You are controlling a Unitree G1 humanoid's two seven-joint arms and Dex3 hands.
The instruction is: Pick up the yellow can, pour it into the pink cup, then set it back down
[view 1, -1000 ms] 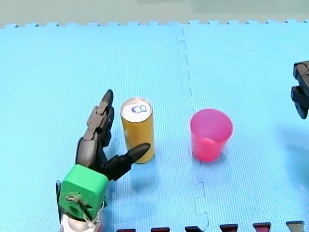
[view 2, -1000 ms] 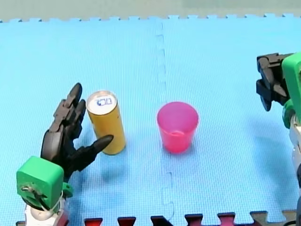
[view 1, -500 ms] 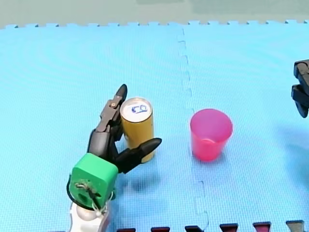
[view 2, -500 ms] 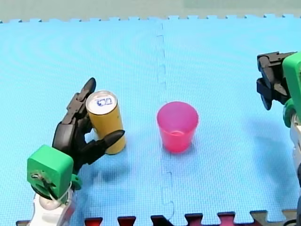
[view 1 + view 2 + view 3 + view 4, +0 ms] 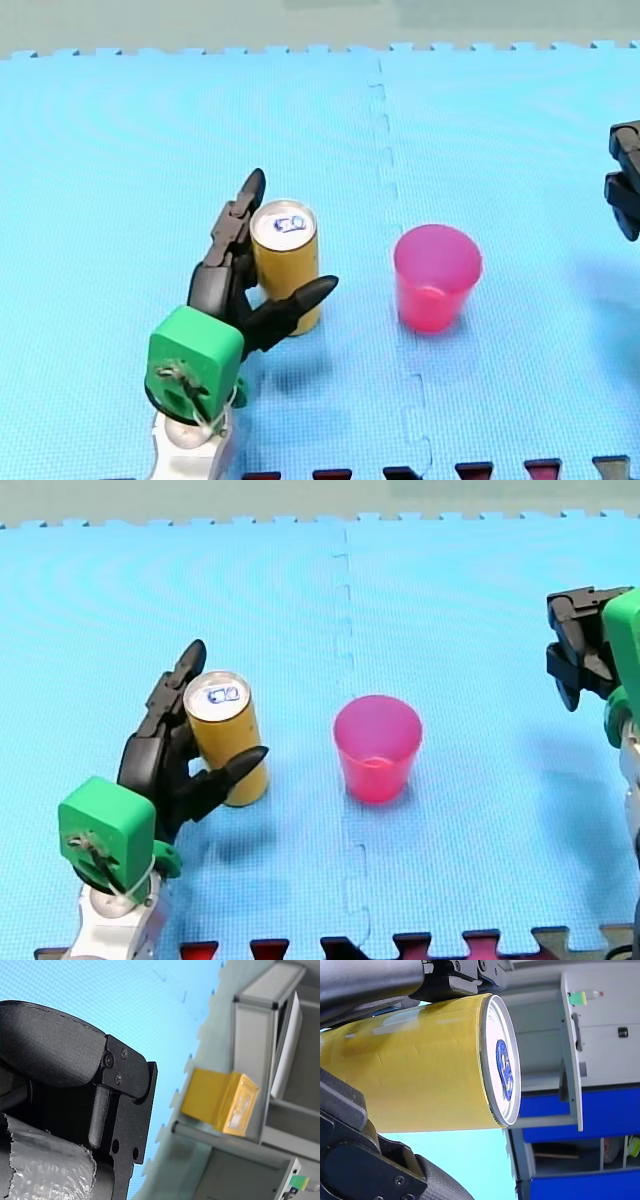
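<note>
My left hand (image 5: 218,292) is open around the one yellow can (image 5: 287,265), which is standing on the blue mat (image 5: 480,130) to the left of the one pink cup (image 5: 436,278). I judge this the grasping step; next comes lifting and tilting over the cup. My right hand (image 5: 580,655) is hovering far right, empty, and I cannot tell whether it is open or closed.
</note>
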